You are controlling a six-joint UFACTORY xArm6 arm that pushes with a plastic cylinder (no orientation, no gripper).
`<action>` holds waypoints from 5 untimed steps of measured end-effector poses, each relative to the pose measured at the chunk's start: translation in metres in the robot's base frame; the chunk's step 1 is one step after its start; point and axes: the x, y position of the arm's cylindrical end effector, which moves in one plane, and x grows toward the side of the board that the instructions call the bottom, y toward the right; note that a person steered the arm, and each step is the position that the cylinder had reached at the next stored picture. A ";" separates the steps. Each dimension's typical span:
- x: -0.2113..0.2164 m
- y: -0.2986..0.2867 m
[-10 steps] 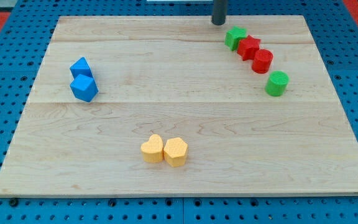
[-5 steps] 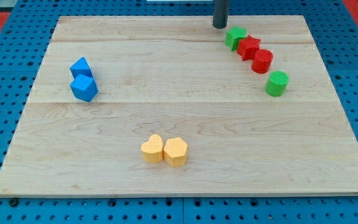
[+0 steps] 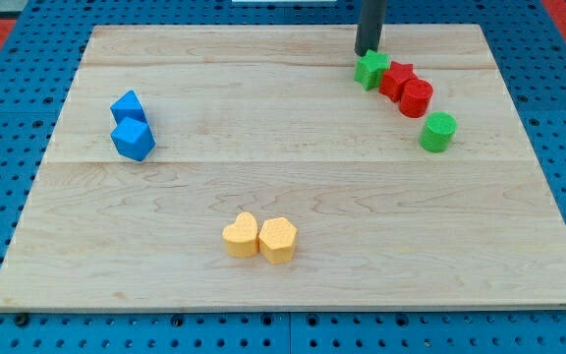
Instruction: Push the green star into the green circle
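The green star (image 3: 369, 70) sits near the view's top right of the wooden board (image 3: 283, 177). My tip (image 3: 367, 51) stands right at its top edge, touching or nearly touching it. A red star (image 3: 395, 79) lies against the green star's right side, and a red cylinder (image 3: 416, 97) lies just below and right of that. The green circle (image 3: 438, 131) is a short cylinder further down and right, apart from the red cylinder.
Two blue blocks (image 3: 131, 126) sit together at the view's left. A yellow heart (image 3: 241, 235) and a yellow hexagon block (image 3: 277, 239) sit side by side near the view's bottom centre.
My tip moved right and down to the green star's top edge. The green star shifted slightly down, and the red star with it.
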 end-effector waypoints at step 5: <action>0.121 0.001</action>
